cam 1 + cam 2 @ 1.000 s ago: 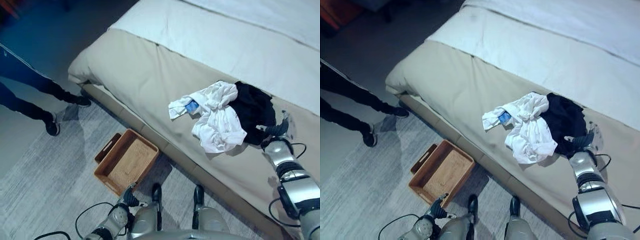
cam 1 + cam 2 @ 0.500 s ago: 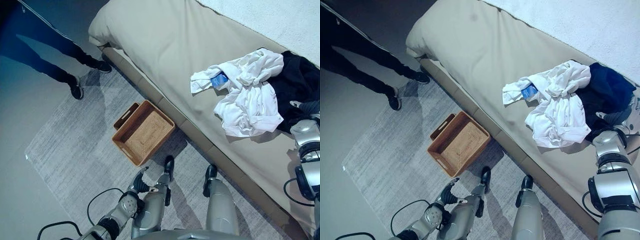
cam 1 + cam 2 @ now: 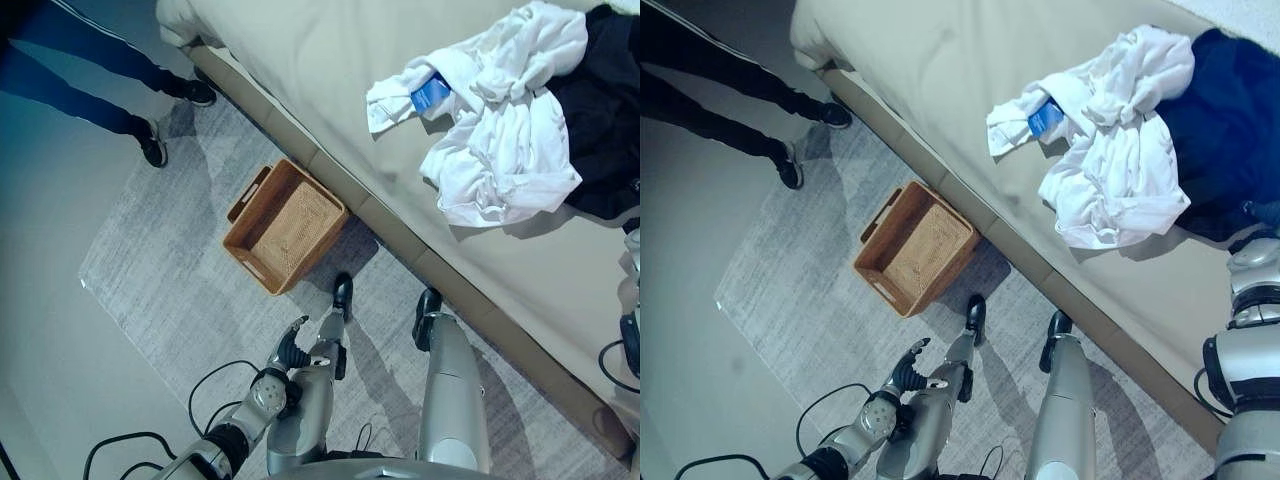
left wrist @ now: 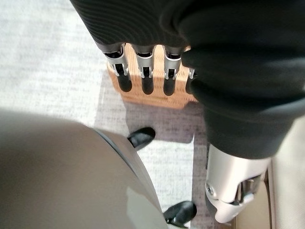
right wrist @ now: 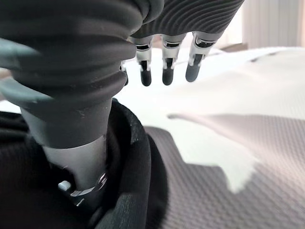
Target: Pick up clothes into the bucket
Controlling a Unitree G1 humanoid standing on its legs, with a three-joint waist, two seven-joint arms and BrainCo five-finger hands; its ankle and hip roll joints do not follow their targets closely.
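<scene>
Right robot hand (image 5: 164,59) rests at the black garment (image 3: 1225,120) near the bed's (image 3: 940,90) edge, fingers straight, gripping nothing. Left robot hand (image 3: 292,345) hangs low over the rug (image 3: 160,270), fingers relaxed. Camera view has shifted since earlier; clothes haven't moved. White garment (image 3: 500,130) lies crumpled on the bed, touching the black one. Brown woven basket (image 3: 283,226) sits on the rug beside the bed, with no clothes in it.

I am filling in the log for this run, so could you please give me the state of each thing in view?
White garment: crumpled on the bed.
Dark garment: heaped beside the white one, touching it.
Basket: upright on the rug, nothing in it.
Left hand: open, low over the rug.
Right hand: open, thumb against the dark garment.
</scene>
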